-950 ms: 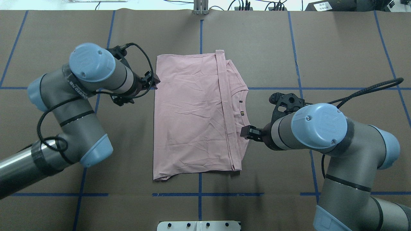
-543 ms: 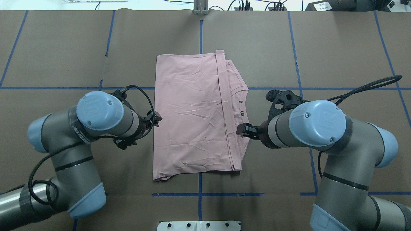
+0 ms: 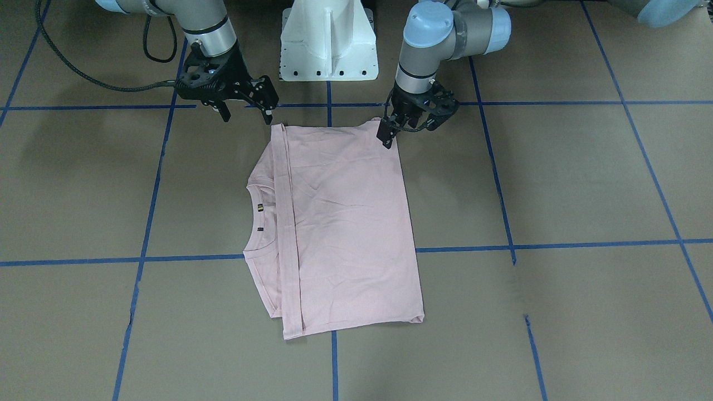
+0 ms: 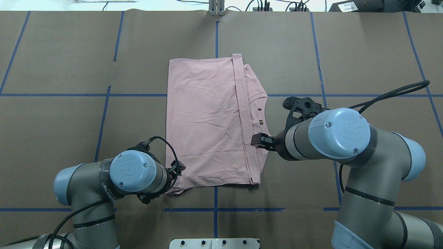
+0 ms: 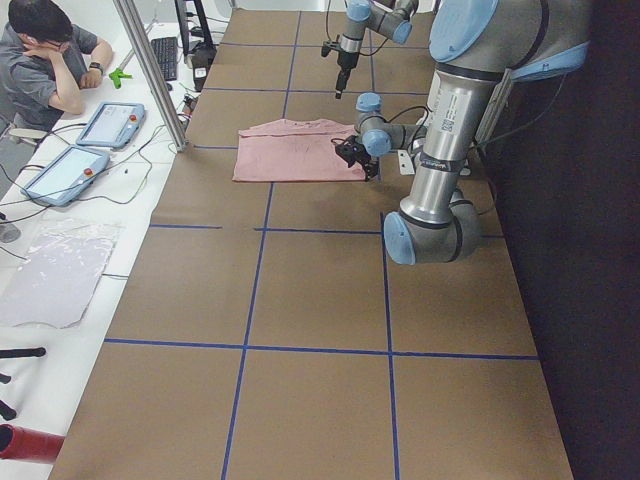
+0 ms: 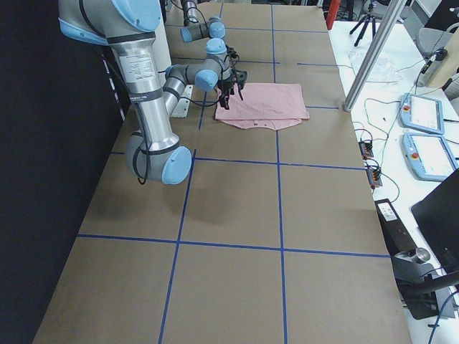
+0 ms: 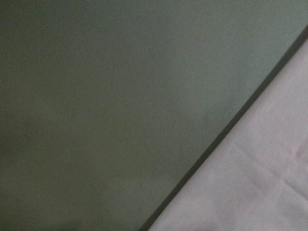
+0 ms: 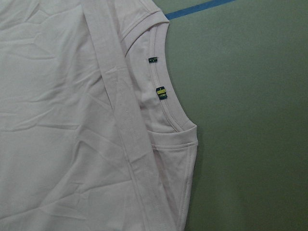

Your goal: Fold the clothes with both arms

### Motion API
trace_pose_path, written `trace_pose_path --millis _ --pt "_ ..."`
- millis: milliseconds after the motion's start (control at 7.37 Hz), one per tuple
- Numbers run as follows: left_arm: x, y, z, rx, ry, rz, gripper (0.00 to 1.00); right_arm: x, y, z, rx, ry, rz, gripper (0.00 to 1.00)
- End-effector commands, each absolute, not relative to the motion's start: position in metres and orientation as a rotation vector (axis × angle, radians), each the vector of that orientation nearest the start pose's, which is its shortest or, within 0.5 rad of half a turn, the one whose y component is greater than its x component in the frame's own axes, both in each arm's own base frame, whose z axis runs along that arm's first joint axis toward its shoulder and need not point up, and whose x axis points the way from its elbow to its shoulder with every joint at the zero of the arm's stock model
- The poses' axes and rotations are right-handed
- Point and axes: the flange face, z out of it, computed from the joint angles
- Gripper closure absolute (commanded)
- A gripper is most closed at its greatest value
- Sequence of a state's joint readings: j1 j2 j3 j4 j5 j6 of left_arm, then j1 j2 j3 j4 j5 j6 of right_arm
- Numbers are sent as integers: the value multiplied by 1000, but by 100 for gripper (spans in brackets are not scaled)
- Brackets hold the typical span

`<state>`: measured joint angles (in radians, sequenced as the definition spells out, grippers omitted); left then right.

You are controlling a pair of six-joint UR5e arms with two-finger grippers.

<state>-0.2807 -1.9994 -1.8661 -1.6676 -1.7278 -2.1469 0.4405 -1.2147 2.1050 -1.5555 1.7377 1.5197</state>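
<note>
The pale pink T-shirt [image 4: 204, 121] lies folded and flat mid-table, plain side up, its collar [image 8: 163, 101] on the robot's right. My left gripper [image 4: 178, 170] sits low at the shirt's near-left corner [image 3: 388, 132]; its fingers look apart and hold nothing. The left wrist view shows only the shirt's edge [image 7: 255, 183] and the table, with no fingers. My right gripper [image 3: 247, 114] hangs open and empty above the near-right corner, beside the collar [image 4: 258, 140]. The shirt [image 3: 345, 223] is not lifted anywhere.
Brown paper with blue tape lines [image 4: 215, 209] covers the table. The white pedestal base [image 3: 328, 39] stands at the robot's edge. A person [image 5: 45, 60] sits at a side bench with tablets [image 5: 110, 122] beyond an aluminium post [image 5: 150, 70].
My left arm has swept along the shirt's left edge from the far corner to the near corner. The right gripper has crept slightly left, over the shirt's right edge.
</note>
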Motion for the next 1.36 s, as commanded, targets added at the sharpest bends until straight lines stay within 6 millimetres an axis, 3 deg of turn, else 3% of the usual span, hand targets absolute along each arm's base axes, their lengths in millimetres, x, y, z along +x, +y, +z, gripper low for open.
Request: trace_pose_path --millis 0,407,1221 --pt "560 -273 281 -277 808 -740 7 -434 -333 239 70 -915 286 0" --pt "559 -282 288 -245 802 -749 9 -433 -333 240 71 -913 287 0" --pt "560 -275 287 -252 801 -736 17 -433 -333 240 73 -913 288 0"
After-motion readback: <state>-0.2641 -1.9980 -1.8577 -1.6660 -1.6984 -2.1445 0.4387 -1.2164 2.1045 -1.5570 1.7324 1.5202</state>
